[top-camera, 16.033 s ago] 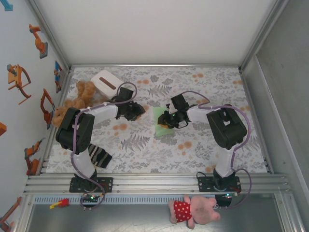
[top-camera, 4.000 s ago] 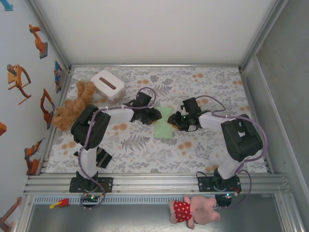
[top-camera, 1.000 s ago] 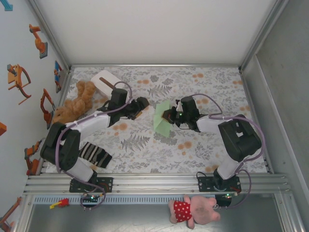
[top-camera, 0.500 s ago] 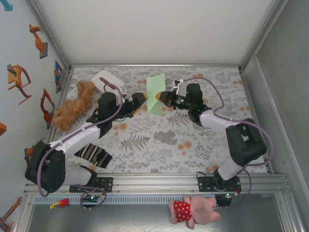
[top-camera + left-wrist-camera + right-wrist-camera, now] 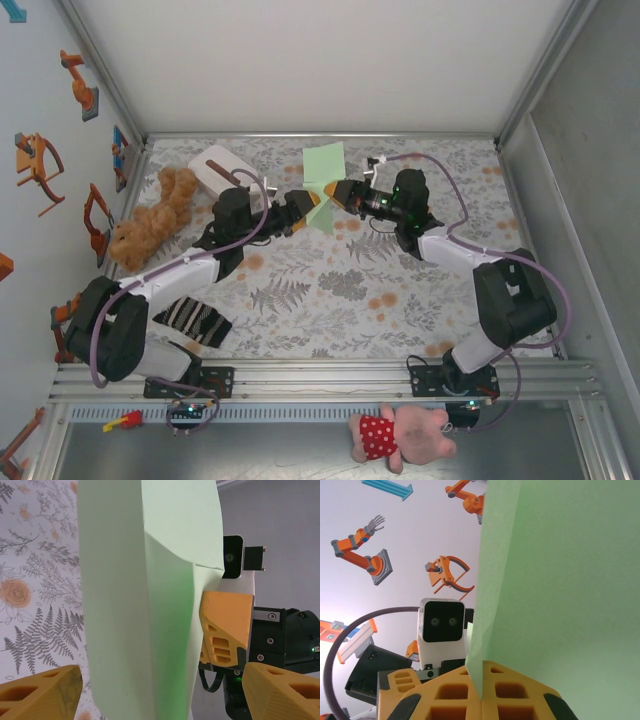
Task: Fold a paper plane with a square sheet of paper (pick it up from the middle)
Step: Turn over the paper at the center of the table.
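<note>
Surface: We see a flat surface [image 5: 330, 310] with leaves and flowers printed on it.
Right arm: We see the right arm [image 5: 470, 260] reaching over to the far middle of the surface.
Left arm: We see the left arm [image 5: 170, 275] reaching to the same spot from the other side.
Bear: We see a brown soft bear [image 5: 150, 215] lying at the far left, just beside the box.
Box: We see a white box [image 5: 215, 170] with a dark slot at the far left.
Sheet of paper: We see the pale green sheet of paper [image 5: 324, 165] [image 5: 135, 605] [image 5: 560, 580] up in the air over the far middle, standing on its edge between the two tools. One part is folded over.
Cloth: We see a dark striped cloth [image 5: 195, 322] lying at the near left.
Pink toy: We see a pink toy [image 5: 400, 435] in a red spotted dress lying past the near rail.
Right tool: We see the right tool [image 5: 338, 195] [image 5: 482, 667] clenched on the edge of the sheet of paper, its orange fingers [image 5: 225, 625] pressed together on it.
Left tool: We see the left tool [image 5: 308, 207] [image 5: 162, 680] released. Its fingers [image 5: 40, 695] stand wide apart, one on each side of the paper, and do not touch it.
</note>
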You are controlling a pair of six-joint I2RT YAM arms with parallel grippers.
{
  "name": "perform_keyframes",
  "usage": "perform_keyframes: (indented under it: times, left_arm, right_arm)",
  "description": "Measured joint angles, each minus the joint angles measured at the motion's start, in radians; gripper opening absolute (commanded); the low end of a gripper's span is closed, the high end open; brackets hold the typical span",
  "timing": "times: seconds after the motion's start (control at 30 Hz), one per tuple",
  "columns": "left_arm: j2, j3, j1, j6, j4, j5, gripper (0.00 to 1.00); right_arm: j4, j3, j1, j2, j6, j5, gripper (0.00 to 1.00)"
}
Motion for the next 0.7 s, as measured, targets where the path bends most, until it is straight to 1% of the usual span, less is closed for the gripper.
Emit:
perform_keyframes:
  times: [0.07, 0.17, 0.23, 0.27, 0.33, 0.43, 0.6, 0.67, 0.7]
  left_arm:
    - [0.006, 0.006, 0.0, -0.008, 0.011, 0.002, 0.77]
    - [0.013, 0.021, 0.0, -0.017, 0.019, 0.009, 0.69]
    - [0.016, 0.032, 0.0, -0.026, 0.024, 0.014, 0.61]
    - [0.018, 0.037, 0.0, -0.026, 0.027, 0.018, 0.58]
    - [0.023, 0.044, 0.0, -0.032, 0.038, 0.024, 0.55]
    - [0.03, 0.048, 0.0, -0.039, 0.049, 0.03, 0.48]
    - [0.034, 0.049, 0.0, -0.048, 0.053, 0.034, 0.38]
    - [0.034, 0.049, 0.0, -0.048, 0.052, 0.034, 0.34]
    - [0.034, 0.049, 0.0, -0.047, 0.051, 0.034, 0.3]
  right_arm:
    - [0.008, 0.0, -0.003, 0.0, 0.012, -0.003, 0.0]
    - [0.019, 0.0, -0.006, 0.0, 0.028, -0.008, 0.0]
    - [0.022, 0.0, -0.008, 0.0, 0.037, -0.013, 0.0]
    - [0.024, 0.0, -0.009, 0.0, 0.042, -0.015, 0.0]
    - [0.029, 0.0, -0.01, 0.0, 0.047, -0.019, 0.0]
    - [0.036, 0.0, -0.01, 0.0, 0.047, -0.022, 0.0]
    - [0.037, 0.0, -0.013, 0.0, 0.051, -0.022, 0.0]
    - [0.037, 0.0, -0.015, 0.0, 0.052, -0.022, 0.02]
    - [0.037, 0.0, -0.016, 0.0, 0.054, -0.022, 0.04]
